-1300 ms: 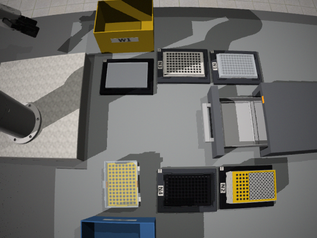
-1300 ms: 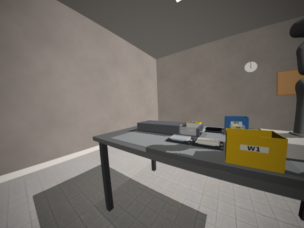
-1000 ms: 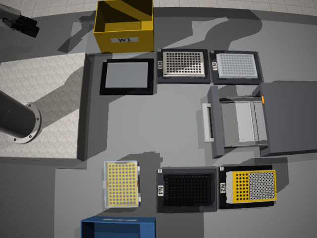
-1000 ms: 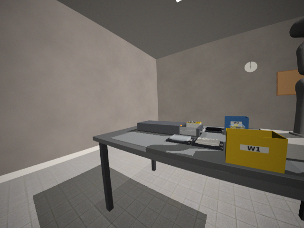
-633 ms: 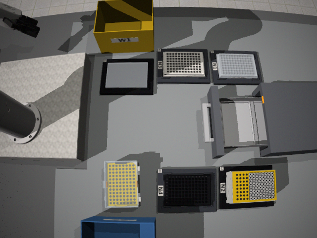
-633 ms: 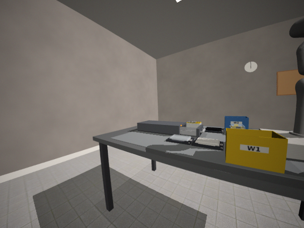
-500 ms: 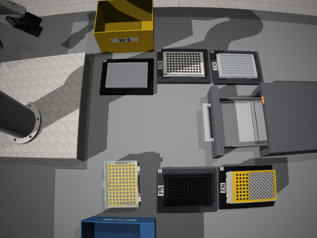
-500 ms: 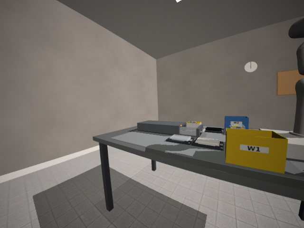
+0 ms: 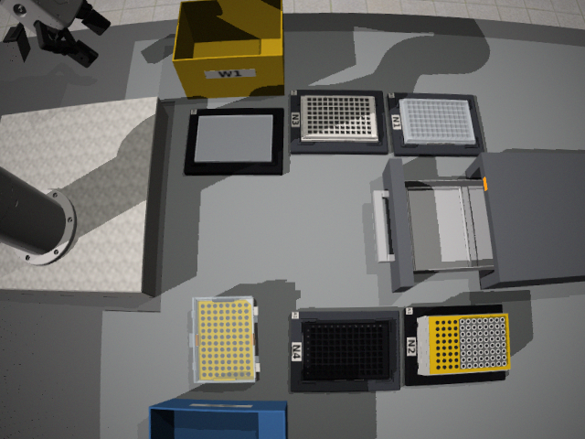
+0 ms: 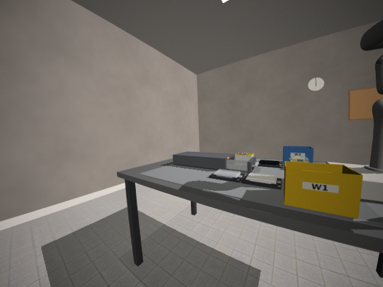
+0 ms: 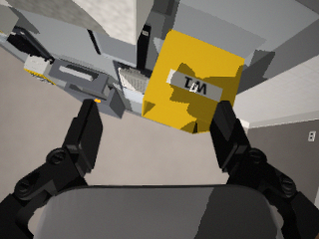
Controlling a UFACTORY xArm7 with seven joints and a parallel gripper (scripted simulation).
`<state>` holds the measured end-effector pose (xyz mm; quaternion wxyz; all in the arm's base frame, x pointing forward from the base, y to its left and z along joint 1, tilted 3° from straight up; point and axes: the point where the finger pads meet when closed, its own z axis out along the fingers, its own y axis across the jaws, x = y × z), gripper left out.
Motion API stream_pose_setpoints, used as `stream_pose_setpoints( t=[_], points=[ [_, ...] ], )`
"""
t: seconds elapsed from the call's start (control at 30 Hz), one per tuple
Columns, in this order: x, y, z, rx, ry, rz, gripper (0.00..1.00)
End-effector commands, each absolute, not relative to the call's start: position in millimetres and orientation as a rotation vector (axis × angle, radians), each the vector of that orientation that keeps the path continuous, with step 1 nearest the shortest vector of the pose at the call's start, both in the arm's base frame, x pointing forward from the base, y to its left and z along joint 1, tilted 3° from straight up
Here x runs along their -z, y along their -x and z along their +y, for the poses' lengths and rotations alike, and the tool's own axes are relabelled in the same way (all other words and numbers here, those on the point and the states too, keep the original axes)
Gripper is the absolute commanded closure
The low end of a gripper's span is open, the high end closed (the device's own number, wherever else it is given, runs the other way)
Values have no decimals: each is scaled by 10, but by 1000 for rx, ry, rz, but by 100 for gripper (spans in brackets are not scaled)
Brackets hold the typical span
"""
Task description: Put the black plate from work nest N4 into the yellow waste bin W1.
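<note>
Black plate [image 9: 345, 349] lies seated in nest N4 [image 9: 296, 351] at the near edge of the worktop [image 9: 292, 227], untouched, with the task's work all ahead. The pincer [image 9: 58, 39] hangs at the far left corner of the top view, well apart from the plate, its fingers spread wide and holding nothing; the wrist view looks between them toward the yellow bin W1 [image 9: 229, 75]. That bin stands upright and wholly on the worktop, and as far as its shadowed inside can be read, nothing lies in it.

Around the plate, the other items sit in order: a tip box [image 9: 224, 339] with a clear lid just to the left of N4, a yellow-and-white rack on N2 [image 9: 409, 348] to the right, and a blue bin [image 9: 217, 419] in front. Across the worktop, a pale plate rests on N3 [image 9: 338, 118] and a clear one on N1 [image 9: 437, 121], beside a flat black-framed pad [image 9: 234, 140] next to W1. The cooler [image 9: 536, 217] stands at the right with its drawer [image 9: 441, 229] pulled out.

By this reading nothing is done yet. Left to do: cross the worktop to N4, grip the plate by its edges, lift it free of the nest, carry it over the pad to W1 and release it above the rim, without nudging the tip box or the drawer.
</note>
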<state>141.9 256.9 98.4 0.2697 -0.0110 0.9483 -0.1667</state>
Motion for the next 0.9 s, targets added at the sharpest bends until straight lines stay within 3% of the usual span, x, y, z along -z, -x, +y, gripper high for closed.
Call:
stream_pose_setpoints(
  t=[0.0,0.87],
  points=[
    [-1008,-1544,2563,437,-165,2578,0],
    [-1142,-2383,2248,382,-1239,2428,0]
  ],
)
